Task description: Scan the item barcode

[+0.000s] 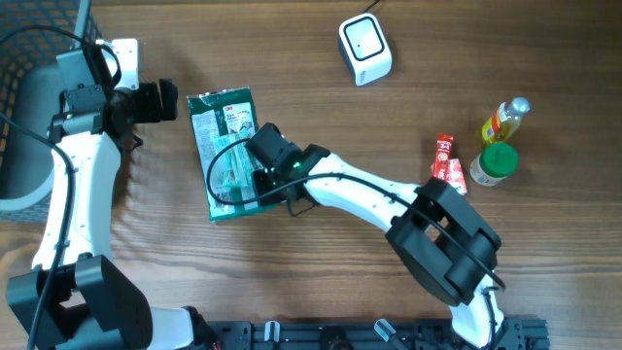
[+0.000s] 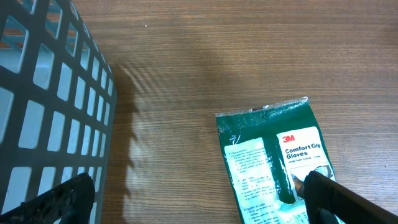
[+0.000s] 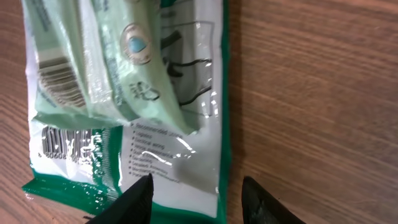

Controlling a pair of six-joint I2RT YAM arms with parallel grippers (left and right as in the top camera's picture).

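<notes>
One glove packet is lying flat on the surface, left of the middle, with its short top edge pointing toward the far edge. It is showing a dark green border, a pale green plastic wrapper lying on top, and a white panel reading "3M" and "Comfort Grip Gloves". In the right wrist view, two barcodes are facing up, one on the pale wrapper and one on the packet below it.

One white scanner is sitting near the far edge. One red sachet, one yellow bottle and one green-lidded jar are standing together toward the right edge. One dark mesh basket is occupying the far left corner.

The right end effector is hovering partly open over the packet's near right edge, gripping nothing. The left end effector is gaping wide and empty beside the packet's top.
</notes>
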